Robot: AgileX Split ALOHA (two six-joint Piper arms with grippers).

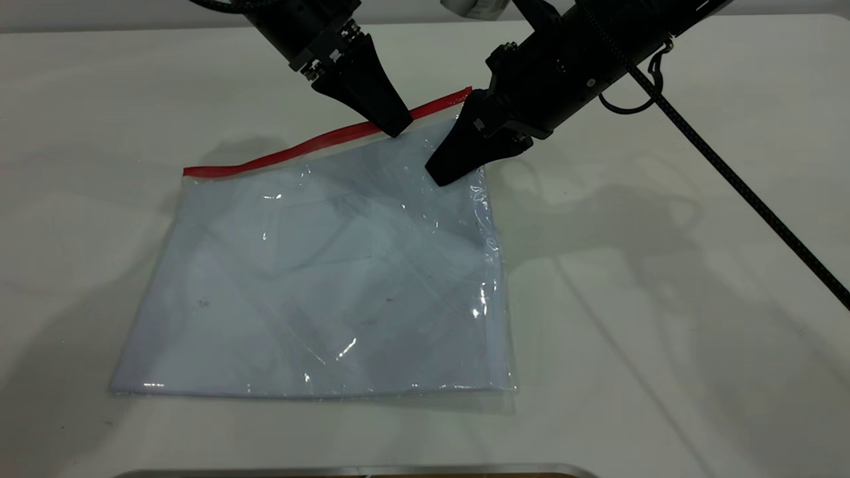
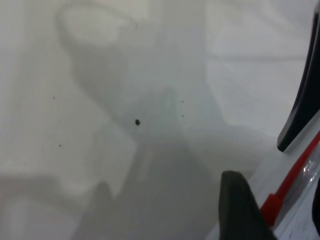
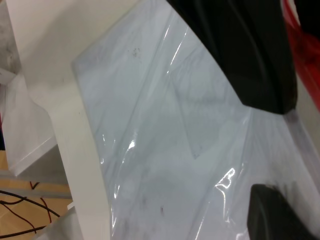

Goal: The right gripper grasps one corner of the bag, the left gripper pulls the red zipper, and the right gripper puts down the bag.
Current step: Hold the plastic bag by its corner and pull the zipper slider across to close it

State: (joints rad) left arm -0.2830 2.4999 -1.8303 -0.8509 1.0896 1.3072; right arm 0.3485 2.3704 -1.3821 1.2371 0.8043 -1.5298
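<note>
A white worktop (image 1: 664,318) fills the exterior view, marked by soft grey shadows. The left wrist view shows a small dark speck (image 2: 137,122) on its surface. Past the worktop's edge in the right wrist view lie a wooden floor (image 3: 20,220) and thin dark cables (image 3: 30,205).

The right gripper (image 3: 270,150) has its two black fingers (image 3: 245,55) closed on the bag (image 3: 150,140), clear plastic wrinkling between them; the bag is held up over the white table (image 3: 45,45).
</note>
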